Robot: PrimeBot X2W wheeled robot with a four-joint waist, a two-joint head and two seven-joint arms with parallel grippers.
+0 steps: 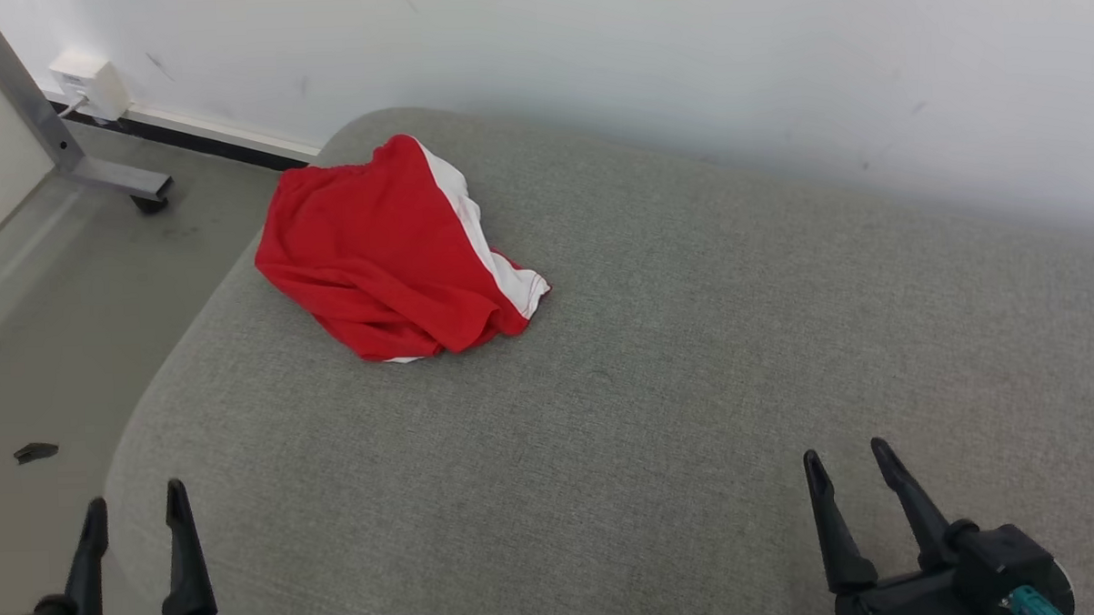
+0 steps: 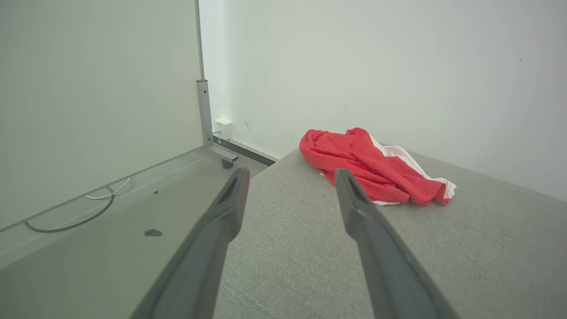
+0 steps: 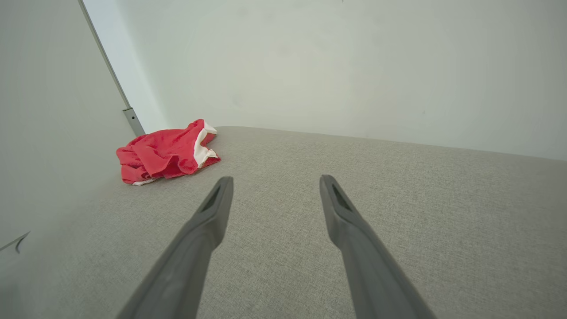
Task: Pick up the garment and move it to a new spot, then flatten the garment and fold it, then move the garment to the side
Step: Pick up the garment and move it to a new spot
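Note:
The garment is red with a white stripe and lies crumpled near the far left corner of a grey fabric surface. My left gripper stands open at the lower left, over the surface's near left edge, well short of the garment. My right gripper stands open at the lower right, far from it. In the left wrist view the garment lies ahead, just right of the open fingers. In the right wrist view the garment sits far to the upper left of the open gripper.
A white wall runs along the surface's far edge. Left of the surface is bare floor with a metal frame leg on a castor, a wall socket, a small dark scrap and a cable.

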